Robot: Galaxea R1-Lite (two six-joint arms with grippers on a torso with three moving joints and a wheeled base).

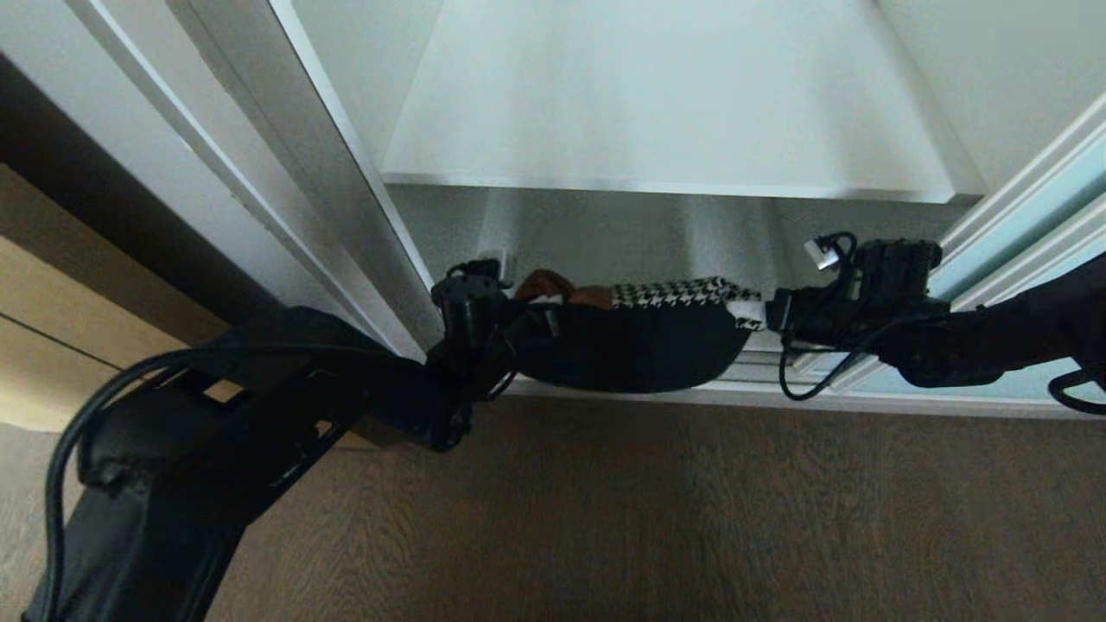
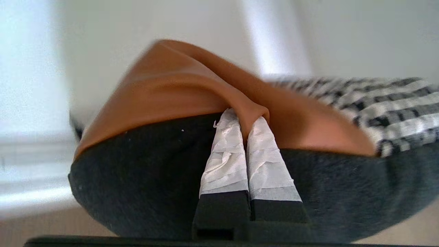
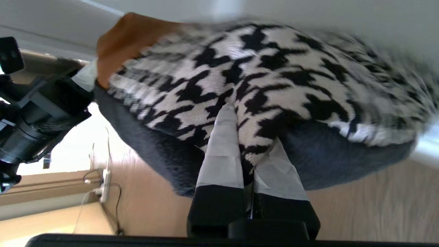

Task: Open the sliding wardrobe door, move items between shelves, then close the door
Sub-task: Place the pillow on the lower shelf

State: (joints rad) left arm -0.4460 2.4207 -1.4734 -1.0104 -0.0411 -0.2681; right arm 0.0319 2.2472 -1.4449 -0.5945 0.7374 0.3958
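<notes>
Folded bundle of black, rust-brown and houndstooth clothes hangs btwn both arms at wardrobe mouth, below white laminate shelf. Left gripper pinches brown fold; right gripper pinches houndstooth edge. Judged: two end grips keep bundle level, folded.

We see even, soft daylight on the white shelf, with shadow beneath it. In both wrist views the bundle of clothes blurs toward its edges, and the backgrounds are unfocused.
</notes>
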